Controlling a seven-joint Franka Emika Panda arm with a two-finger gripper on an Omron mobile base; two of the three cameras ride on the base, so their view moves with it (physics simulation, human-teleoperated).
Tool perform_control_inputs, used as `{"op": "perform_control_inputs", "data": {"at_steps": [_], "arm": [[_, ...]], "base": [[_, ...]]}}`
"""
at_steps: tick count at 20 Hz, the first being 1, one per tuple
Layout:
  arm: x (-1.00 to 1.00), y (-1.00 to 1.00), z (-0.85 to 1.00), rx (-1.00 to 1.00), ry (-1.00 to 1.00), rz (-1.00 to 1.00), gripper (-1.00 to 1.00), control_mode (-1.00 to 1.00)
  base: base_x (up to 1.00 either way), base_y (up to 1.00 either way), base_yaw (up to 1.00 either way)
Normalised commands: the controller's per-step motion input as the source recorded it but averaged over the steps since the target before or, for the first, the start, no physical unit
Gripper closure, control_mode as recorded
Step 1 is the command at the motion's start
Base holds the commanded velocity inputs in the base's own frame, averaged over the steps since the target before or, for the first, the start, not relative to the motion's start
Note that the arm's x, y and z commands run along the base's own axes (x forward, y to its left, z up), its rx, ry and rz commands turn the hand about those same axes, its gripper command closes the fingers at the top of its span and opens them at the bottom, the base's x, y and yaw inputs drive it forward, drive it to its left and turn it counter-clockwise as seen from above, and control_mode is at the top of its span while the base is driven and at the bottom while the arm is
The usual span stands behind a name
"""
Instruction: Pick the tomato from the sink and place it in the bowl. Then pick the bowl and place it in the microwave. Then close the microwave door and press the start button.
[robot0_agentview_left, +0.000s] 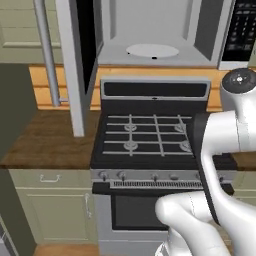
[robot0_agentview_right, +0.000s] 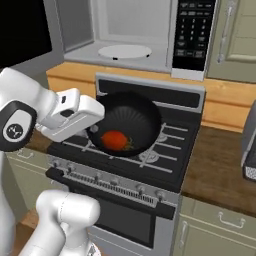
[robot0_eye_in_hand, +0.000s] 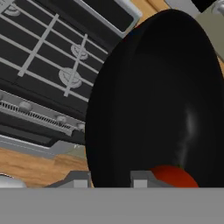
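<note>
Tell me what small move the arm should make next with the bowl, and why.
Probably lift the bowl up and forward toward the microwave. The gripper is shut on its rim, the tomato already lies inside, and it hangs above the stove, below the open cavity and its turntable.

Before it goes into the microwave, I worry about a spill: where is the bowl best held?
By its thin near rim, as the claw pinches it now, from the robot's side. The bowl is wide and shallow, and the tomato sits loose inside.
</note>
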Motion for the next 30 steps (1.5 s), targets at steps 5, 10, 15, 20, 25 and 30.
{"op": "perform_control_inputs", "data": {"at_steps": [5, 10, 15, 20, 25, 30], "arm": [[0.0, 0.0, 0.0, 0.0, 0.0, 0.0, 1.0, 1.0], [0.0, 0.0, 0.0, 0.0, 0.0, 0.0, 1.0, 1.0], [0.0, 0.0, 0.0, 0.0, 0.0, 0.0, 1.0, 1.0], [0.0, 0.0, 0.0, 0.0, 0.0, 0.0, 1.0, 1.0], [0.0, 0.0, 0.0, 0.0, 0.0, 0.0, 1.0, 1.0], [0.0, 0.0, 0.0, 0.0, 0.0, 0.0, 1.0, 1.0]], "base": [[0.33, 0.49, -0.01], [0.06, 0.55, -0.06], [0.17, 0.01, 0.0], [0.0, -0.23, 0.0], [0.15, -0.4, 0.0], [0.34, -0.32, 0.0]]}}
